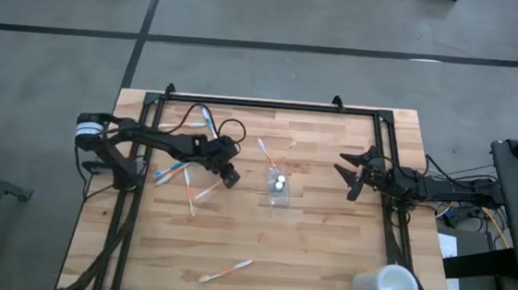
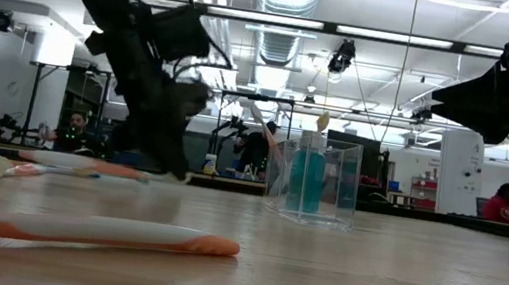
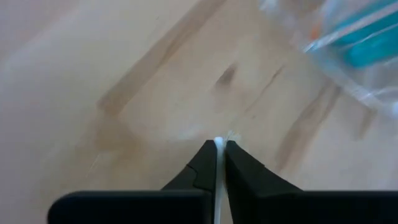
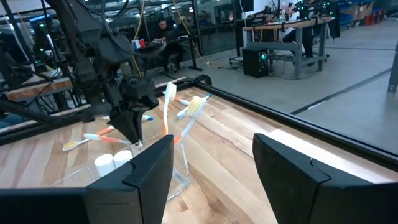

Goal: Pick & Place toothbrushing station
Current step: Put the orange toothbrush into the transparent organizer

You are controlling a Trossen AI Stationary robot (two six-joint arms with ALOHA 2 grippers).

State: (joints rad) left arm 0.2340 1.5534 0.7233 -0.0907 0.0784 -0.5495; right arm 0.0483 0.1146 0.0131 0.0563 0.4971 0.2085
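The left end effector [image 1: 228, 176] is clenched on a white toothbrush [image 3: 218, 186] held above the bench [image 1: 325, 252]; the clear cup [image 1: 279, 189] stands just beside it toward the right arm, whose end effector [image 1: 349, 175] waits released

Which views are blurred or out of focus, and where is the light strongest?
Low view: the near toothbrush is soft, and the ceiling lights glare. Left wrist view: the clear cup is blurred, while the left gripper is sharp. High view: even light, faint shadows.
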